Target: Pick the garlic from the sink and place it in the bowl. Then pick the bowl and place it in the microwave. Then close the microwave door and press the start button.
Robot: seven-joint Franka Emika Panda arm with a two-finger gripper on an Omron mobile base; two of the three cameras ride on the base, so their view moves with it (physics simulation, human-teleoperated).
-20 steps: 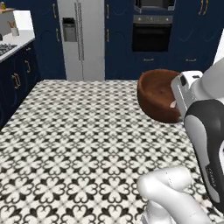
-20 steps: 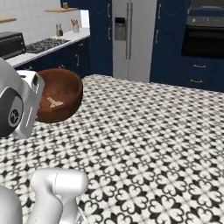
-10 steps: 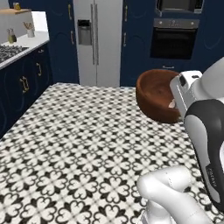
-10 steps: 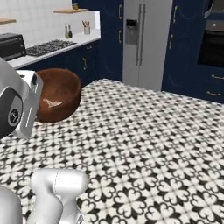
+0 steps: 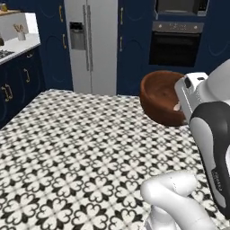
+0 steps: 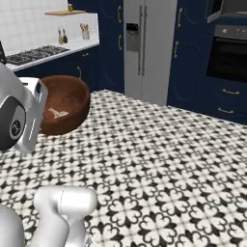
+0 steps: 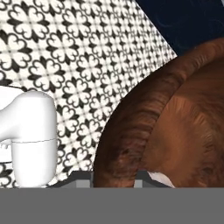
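So the bowl (image 5: 162, 96) is up off the floor, carried at the end of the arm with its rim pinched in the gripper (image 7: 114, 177). A pale bit inside it (image 6: 59, 114) is probably the garlic. The microwave (image 5: 181, 6) sits high, above the black oven (image 5: 175, 44), ahead and slightly right, so I'd guess the bowl has to go up and forward.

You are looking at the bowl (image 7: 175, 127) sitting very close to the camera, its reddish-brown rim curving from the lower middle up to the right edge. Patterned black-and-white floor tiles (image 7: 74, 52) are spreading behind it, and a dark blue cabinet (image 7: 192, 22) is showing at top right.
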